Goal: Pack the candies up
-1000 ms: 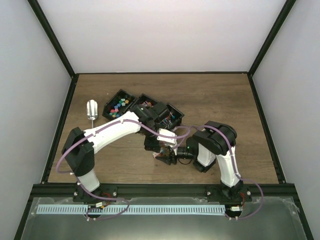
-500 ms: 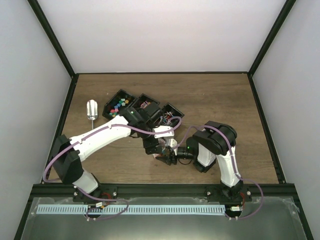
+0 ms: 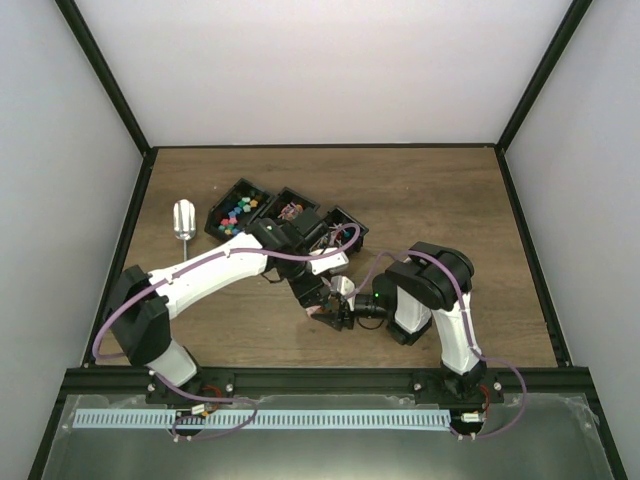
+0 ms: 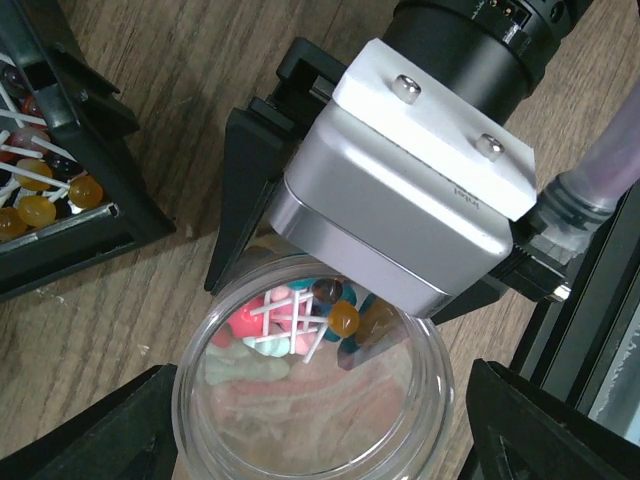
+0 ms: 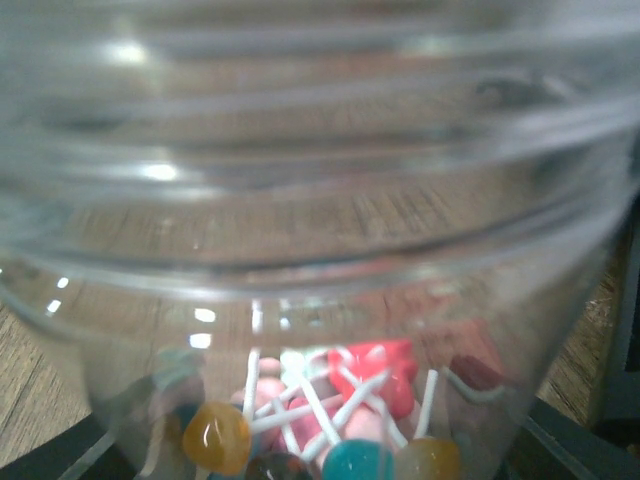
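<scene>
A small clear jar (image 3: pixel 343 289) is upright just above the table, and my right gripper (image 3: pixel 336 312) is shut on it. Its black fingers (image 4: pixel 240 200) show beside the jar (image 4: pixel 310 390) in the left wrist view. Inside lie candies (image 4: pixel 290 320): lollipops with white sticks, plus red, pink, teal and amber pieces. They also show through the glass in the right wrist view (image 5: pixel 340 420). My left gripper (image 4: pixel 320 445) is open, with one finger on each side of the jar's mouth. More candies (image 3: pixel 236 212) fill the black bins.
Three black bins (image 3: pixel 290 206) stand in a row behind the grippers; the nearest holds lollipops (image 4: pixel 40 190). A silver metal scoop (image 3: pixel 184 218) lies at the far left. The black frame rail (image 3: pixel 320 378) runs along the near edge.
My left gripper has turned, and it is still at the jar's mouth. The right arm and the jar have stayed put.
</scene>
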Available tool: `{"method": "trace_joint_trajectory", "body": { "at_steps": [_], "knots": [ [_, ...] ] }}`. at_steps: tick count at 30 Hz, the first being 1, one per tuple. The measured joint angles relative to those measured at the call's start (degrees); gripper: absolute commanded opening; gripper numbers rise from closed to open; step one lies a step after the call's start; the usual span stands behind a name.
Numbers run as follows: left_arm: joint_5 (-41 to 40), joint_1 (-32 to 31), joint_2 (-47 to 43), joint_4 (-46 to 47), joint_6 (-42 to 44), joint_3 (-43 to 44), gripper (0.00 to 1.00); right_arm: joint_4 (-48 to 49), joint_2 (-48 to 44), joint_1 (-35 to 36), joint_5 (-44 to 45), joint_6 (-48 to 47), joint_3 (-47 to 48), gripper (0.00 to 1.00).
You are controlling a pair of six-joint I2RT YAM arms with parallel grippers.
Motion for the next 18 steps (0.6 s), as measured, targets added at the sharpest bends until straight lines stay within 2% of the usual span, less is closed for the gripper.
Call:
{"method": "trace_joint_trajectory", "body": {
  "at_steps": [5, 14, 18],
  "knots": [
    [-1.01, 0.00, 0.04, 0.94, -1.46, -0.17, 0.61, 0.00, 0.00, 0.00, 0.00, 0.11, 0.00, 0.69],
    [-2.25, -0.55, -0.31, 1.86, 0.42, -0.92, 0.63, 0.00, -0.09, 0.00, 0.04, 0.15, -0.07, 0.69],
    [-2.01, -0.63, -0.37, 1.62, 5.35, -0.94, 0.62, 0.00, -0.09, 0.00, -0.02, -0.07, -0.11, 0.67]
  ]
}}
